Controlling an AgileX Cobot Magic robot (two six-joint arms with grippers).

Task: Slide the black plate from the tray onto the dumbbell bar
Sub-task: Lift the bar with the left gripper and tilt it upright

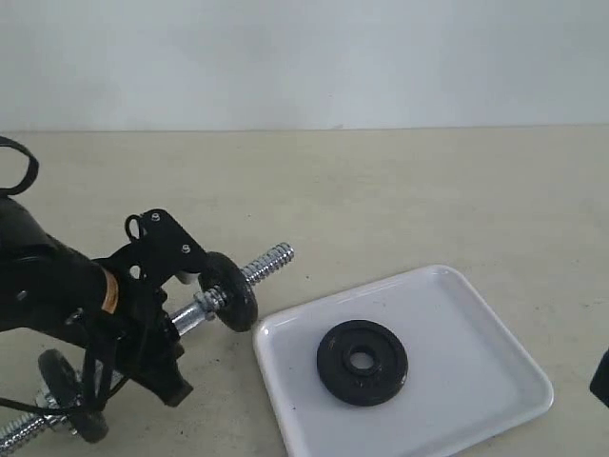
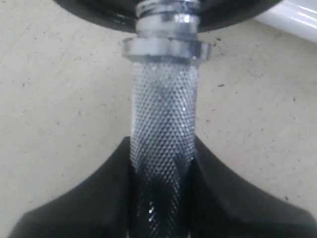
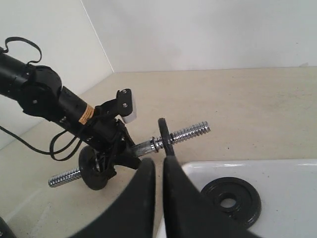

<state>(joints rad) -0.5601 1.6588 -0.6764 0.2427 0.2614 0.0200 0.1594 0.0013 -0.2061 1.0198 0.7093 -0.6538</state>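
The small round black metal plate [image 1: 363, 362] lies flat in the glossy white rectangular tray [image 1: 495, 381], well away from the right tool [image 3: 158, 163], which is pressed together and empty. The left tool [image 2: 162, 148] clamps the knurled middle of the chrome steel dumbbell bar [image 1: 269, 262], whose free threaded end slants past the tray's edge

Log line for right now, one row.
left hand: shut on dumbbell bar, knurled middle | right hand: shut, empty | black plate: flat on tray, untouched | stage: plate not yet picked
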